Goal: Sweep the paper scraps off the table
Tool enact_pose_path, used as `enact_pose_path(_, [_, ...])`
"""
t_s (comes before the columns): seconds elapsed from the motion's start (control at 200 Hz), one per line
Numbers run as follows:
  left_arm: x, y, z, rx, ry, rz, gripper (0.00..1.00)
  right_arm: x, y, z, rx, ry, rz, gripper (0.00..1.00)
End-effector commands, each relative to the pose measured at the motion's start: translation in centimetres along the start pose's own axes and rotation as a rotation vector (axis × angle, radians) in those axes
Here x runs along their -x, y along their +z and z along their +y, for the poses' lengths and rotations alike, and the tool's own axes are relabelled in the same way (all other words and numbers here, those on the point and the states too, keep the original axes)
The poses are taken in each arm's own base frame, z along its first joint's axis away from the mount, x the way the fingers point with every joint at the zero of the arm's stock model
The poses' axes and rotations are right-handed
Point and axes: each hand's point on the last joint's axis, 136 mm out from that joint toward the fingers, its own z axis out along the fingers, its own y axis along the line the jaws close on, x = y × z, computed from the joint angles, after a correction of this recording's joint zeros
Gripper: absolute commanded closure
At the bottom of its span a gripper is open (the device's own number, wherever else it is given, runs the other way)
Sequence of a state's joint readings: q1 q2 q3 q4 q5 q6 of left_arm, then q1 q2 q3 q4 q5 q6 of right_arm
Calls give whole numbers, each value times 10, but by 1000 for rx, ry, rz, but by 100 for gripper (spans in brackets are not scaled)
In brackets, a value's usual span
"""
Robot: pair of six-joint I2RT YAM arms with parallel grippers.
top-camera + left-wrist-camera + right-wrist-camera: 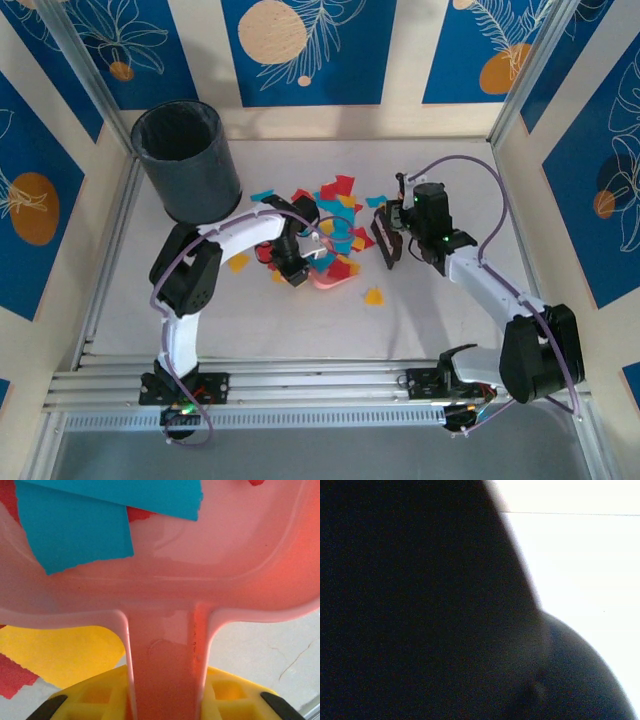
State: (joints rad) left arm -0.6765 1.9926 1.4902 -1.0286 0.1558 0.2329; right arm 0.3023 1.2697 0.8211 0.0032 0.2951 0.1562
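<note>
top: bright, shadows on table [300, 330] | left wrist: glossy glare | right wrist: dark blur, overexposed

Pale table [260, 320] with coloured paper scraps [335, 215] mid-surface, dark bin [187, 160] at far-left corner.

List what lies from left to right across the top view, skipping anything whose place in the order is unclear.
black bin → left gripper → pink dustpan → right gripper. The paper scraps spread across the middle, so they are left out of the order.
</note>
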Motion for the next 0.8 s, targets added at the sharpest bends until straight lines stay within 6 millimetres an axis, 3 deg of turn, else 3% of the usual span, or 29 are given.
enact_pose_path(0.0, [-1,4,7,5,-43,34,97,8,2,22,102,-50,-1,100])
enact_pose_path(0.455, [17,5,11,5,-41,7,97,-17,-4,56,241,-138,92,100])
enact_pose_path(0.79, [21,2,11,8,-37,-20,98,0,-25,69,289,-153,27,100])
